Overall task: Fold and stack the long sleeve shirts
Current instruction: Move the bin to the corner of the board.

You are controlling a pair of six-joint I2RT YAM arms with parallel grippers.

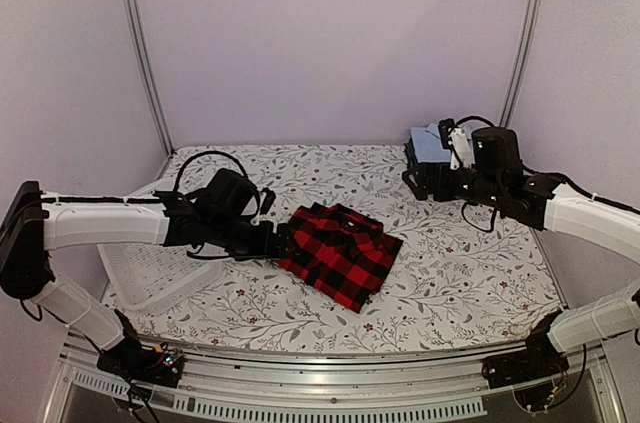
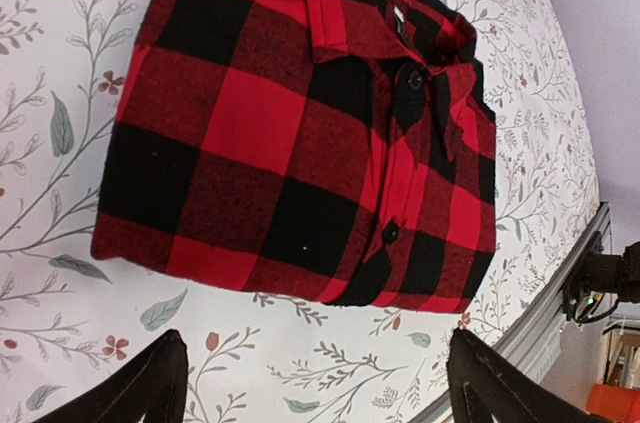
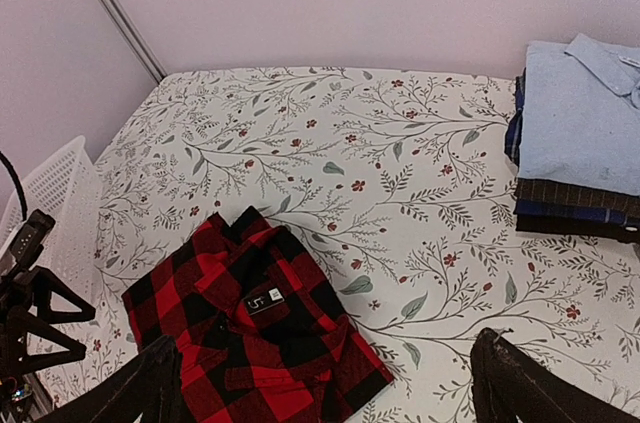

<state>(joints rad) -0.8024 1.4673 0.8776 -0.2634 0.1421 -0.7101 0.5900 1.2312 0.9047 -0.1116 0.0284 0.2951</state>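
Left end effector (image 2: 315, 338) has its jaws spread wide and grips nothing, its fingers just beside an edge of the folded plaid shirt (image 1: 340, 253), which lies mid-worktop (image 3: 400, 143). Right end effector (image 3: 320, 348) is likewise spread wide and empty, hovering near the shirt stack (image 3: 575, 133) in the far right corner.

Soft, even, faintly pink light; shadows are weak (a thin one edges the checked shirt (image 2: 280, 143)); the top view looks grainy.

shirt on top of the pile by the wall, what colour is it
The top shirt is light blue, seen best in the right wrist view.
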